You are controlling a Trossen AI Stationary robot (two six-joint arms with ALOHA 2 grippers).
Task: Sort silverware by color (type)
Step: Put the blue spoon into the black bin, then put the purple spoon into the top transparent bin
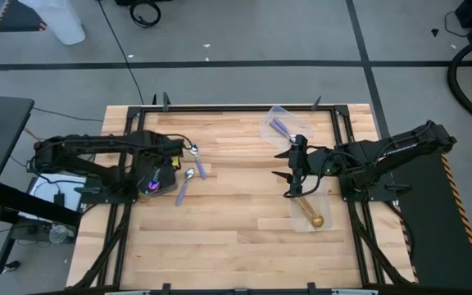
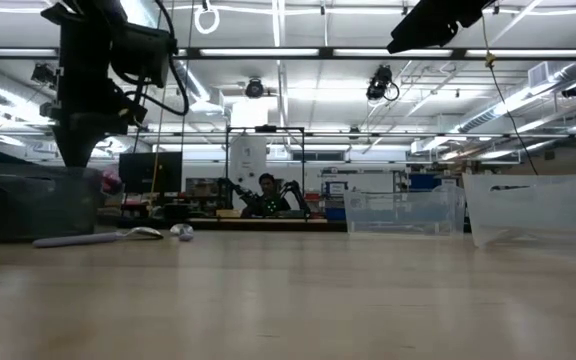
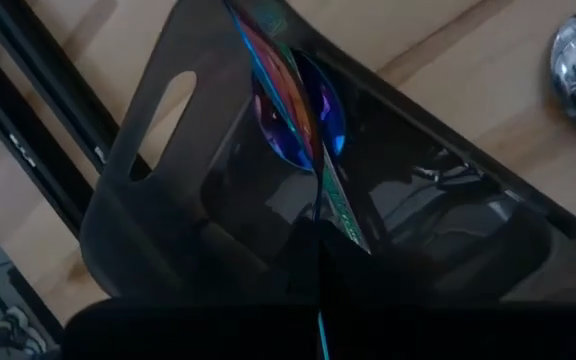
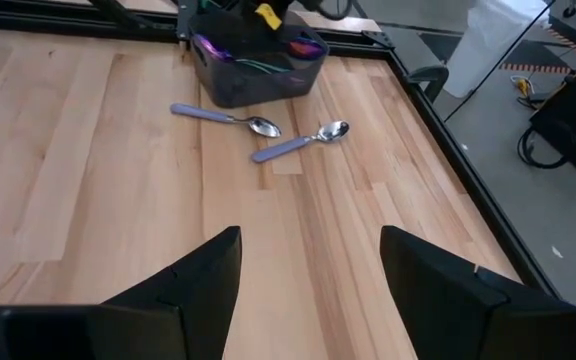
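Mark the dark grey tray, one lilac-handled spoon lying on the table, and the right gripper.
dark grey tray (image 4: 230, 88), right wrist view, on its near side wall.
lilac-handled spoon (image 4: 280, 148), right wrist view, on the middle of its handle.
right gripper (image 4: 311, 270), right wrist view, midway between its open fingertips.

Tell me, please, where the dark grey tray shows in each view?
High view: dark grey tray at the table's left, under the left gripper.
Low view: far left.
Left wrist view: fills the picture.
Right wrist view: far end.
Shared landmark: two lilac-handled spoons beside it.
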